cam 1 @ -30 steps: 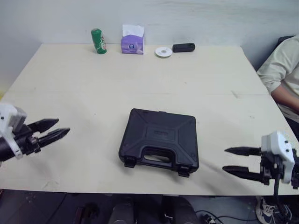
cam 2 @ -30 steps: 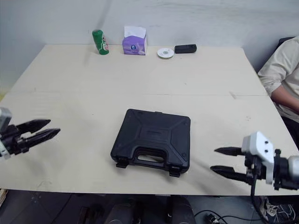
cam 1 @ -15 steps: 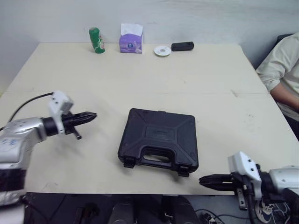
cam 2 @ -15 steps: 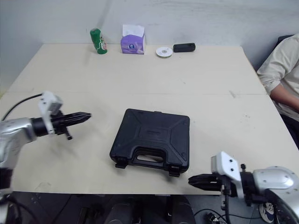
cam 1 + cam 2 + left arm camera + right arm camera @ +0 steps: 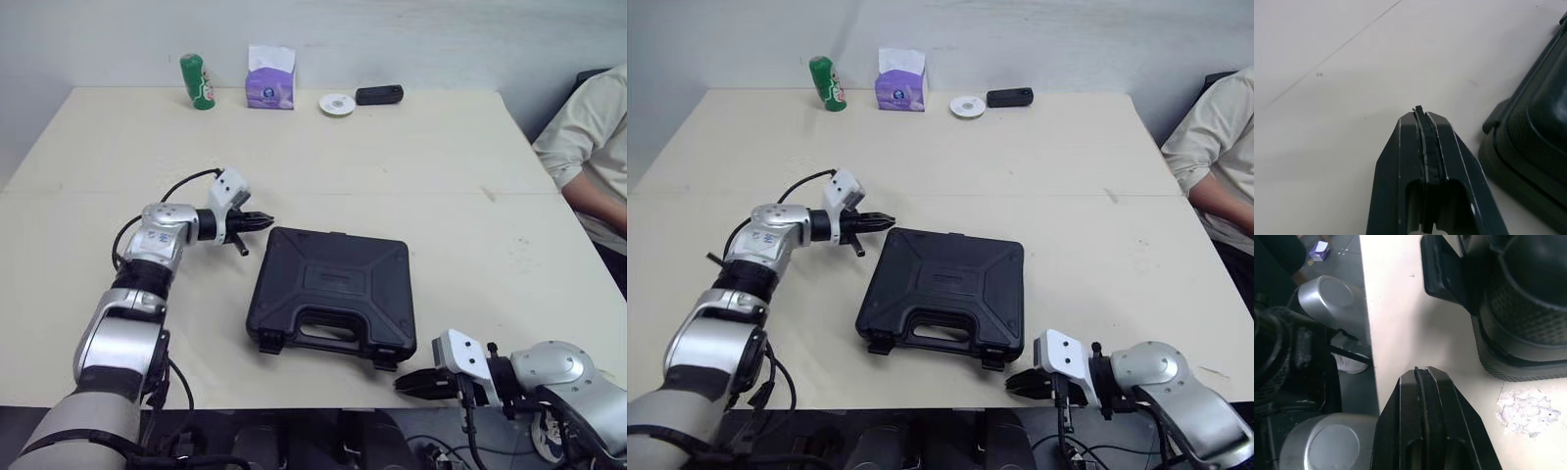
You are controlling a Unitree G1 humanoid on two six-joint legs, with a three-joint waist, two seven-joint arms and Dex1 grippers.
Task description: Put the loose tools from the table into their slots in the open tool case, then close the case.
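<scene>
Farthest left, at the table's (image 5: 441, 166) back edge, stands a green can (image 5: 196, 81), with a purple tissue box (image 5: 269, 86) beside it. Nearer the front, the left gripper (image 5: 265, 222) reaches across the tabletop with its two black fingers pressed flat together and nothing between them. Its tip lies just beside the back-left corner of the tool case (image 5: 333, 292), a sliver of bare table showing between them in the left wrist view.

The black case lies closed near the front middle of the table, lid down, its handle (image 5: 328, 333) and two latches (image 5: 271, 341) facing the front edge. No loose tools can be made out on the table. Behind it, along the back edge, sit a white disc (image 5: 336, 104) and a small black device (image 5: 379, 94).

Further right, the right gripper (image 5: 407, 385) hangs at the table's front edge, fingers closed on nothing, pointing toward the case's right-hand latch and just short of it. A pale scuff (image 5: 1528, 413) marks the tabletop there. At the far right sits a person in a light sleeve (image 5: 588, 147).
</scene>
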